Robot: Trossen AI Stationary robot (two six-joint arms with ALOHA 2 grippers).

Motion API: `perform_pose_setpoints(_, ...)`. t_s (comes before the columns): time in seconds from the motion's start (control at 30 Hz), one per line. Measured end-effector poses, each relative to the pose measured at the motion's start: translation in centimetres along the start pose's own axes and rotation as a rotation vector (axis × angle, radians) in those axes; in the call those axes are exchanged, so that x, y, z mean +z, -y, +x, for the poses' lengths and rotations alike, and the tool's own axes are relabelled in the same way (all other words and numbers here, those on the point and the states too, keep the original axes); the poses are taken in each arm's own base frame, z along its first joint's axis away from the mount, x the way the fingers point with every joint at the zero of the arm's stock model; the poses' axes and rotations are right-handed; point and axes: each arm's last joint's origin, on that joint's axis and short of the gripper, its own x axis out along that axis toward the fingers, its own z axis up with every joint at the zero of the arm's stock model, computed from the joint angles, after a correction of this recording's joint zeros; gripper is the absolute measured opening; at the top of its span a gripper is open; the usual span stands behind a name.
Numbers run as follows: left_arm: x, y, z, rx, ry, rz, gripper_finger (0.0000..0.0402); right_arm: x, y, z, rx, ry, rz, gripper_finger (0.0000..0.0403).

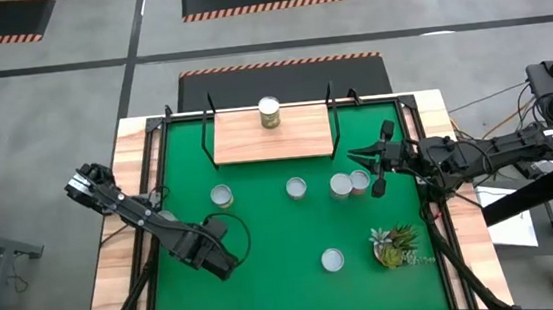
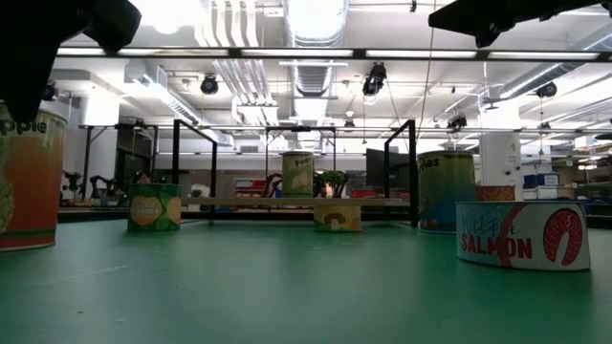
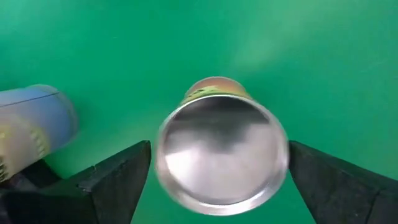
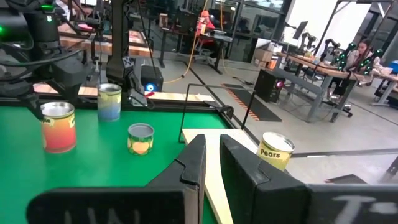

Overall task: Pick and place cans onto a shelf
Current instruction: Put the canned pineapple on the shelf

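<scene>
My left gripper (image 1: 217, 253) points down over an orange-labelled can (image 3: 221, 155) on the green mat (image 1: 264, 236). It is open, with one finger on each side of the can's silver top and a thin gap left on either side. The gripper hides this can in the high view. A blue can (image 3: 31, 134) stands close by. A "Pears" can (image 1: 270, 112) stands upright on the light-wood shelf (image 1: 271, 140) at the table's far edge. My right gripper (image 1: 357, 155) hangs shut and level above the mat's right side, beside two cans (image 1: 349, 183).
More cans stand on the mat (image 1: 222, 195) (image 1: 296, 186), and a flat salmon tin (image 1: 332, 261) lies nearer the front. A small leafy plant (image 1: 397, 245) sits at the front right. Black brackets (image 1: 332, 120) rise at the shelf's ends.
</scene>
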Motion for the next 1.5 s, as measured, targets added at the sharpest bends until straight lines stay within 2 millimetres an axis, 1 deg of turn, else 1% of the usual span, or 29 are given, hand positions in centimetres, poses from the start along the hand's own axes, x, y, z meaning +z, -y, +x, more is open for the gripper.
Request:
perform_pose_setpoints(0.23, 0.0, 0.1, 0.1, -0.019, 0.004, 0.01, 0.0296, 0.0, 0.0, 0.0, 0.0, 0.0, 0.0, 0.0036)
perform_pose_setpoints(0.37, 0.0, 0.2, -0.1, -0.024, 0.004, 0.03, 0.0298, 0.0, 0.0, 0.0, 0.0, -0.001, 0.0, 0.0036)
perform_pose_setpoints(0.47, 0.6, 1.0, -1.6, -0.087, 0.014, 0.081, 0.031, 0.0, 0.0, 0.0, 0.0, -0.001, 0.004, 0.0036)
perform_pose_setpoints(0.6, 2.5, 1.9, -4.4, -0.17, 0.104, 0.164, 0.031, 0.0, 0.0, 0.0, 0.0, -0.001, 0.007, 0.0036)
perform_pose_setpoints(0.7, 4.3, 2.3, -6.5, -0.199, 0.192, 0.264, 0.0308, 0.0, 0.0, 0.0, 0.0, -0.001, 0.007, 0.0036)
perform_pose_setpoints(0.77, 5.8, 2.6, -7.5, -0.212, 0.227, 0.333, 0.0308, 0.0, 0.0, 0.0, 0.0, -0.001, 0.006, 0.0036)
perform_pose_setpoints(0.87, 8.2, 3.0, -8.7, -0.217, 0.285, 0.422, 0.0308, 0.0, 0.0, 0.0, 0.0, -0.002, 0.006, 0.0036)
perform_pose_setpoints(0.97, 10.7, 2.9, -9.4, -0.191, 0.329, 0.526, 0.0308, -0.1, 0.0, 0.0, 0.002, -0.011, 0.003, 0.0036)
perform_pose_setpoints(1.1, 14.2, 1.9, -9.1, -0.112, 0.338, 0.642, 0.0308, -0.4, -0.1, 0.0, 0.005, -0.033, -0.007, 0.0036)
perform_pose_setpoints(1.23, 17.9, -0.1, -8.4, -0.044, 0.342, 0.709, 0.0308, -0.4, -0.1, 0.0, 0.006, -0.036, -0.008, 0.0036)
perform_pose_setpoints(1.3, 19.9, -1.3, -7.9, -0.014, 0.338, 0.7, 0.0308, -0.4, -0.1, 0.0, 0.007, -0.041, -0.009, 0.0036)
perform_pose_setpoints(1.5, 25.9, -4.9, -6.6, 0.035, 0.34, 0.533, 0.0308, -0.5, -0.1, 0.0, 0.007, -0.047, 0.003, 0.0036)
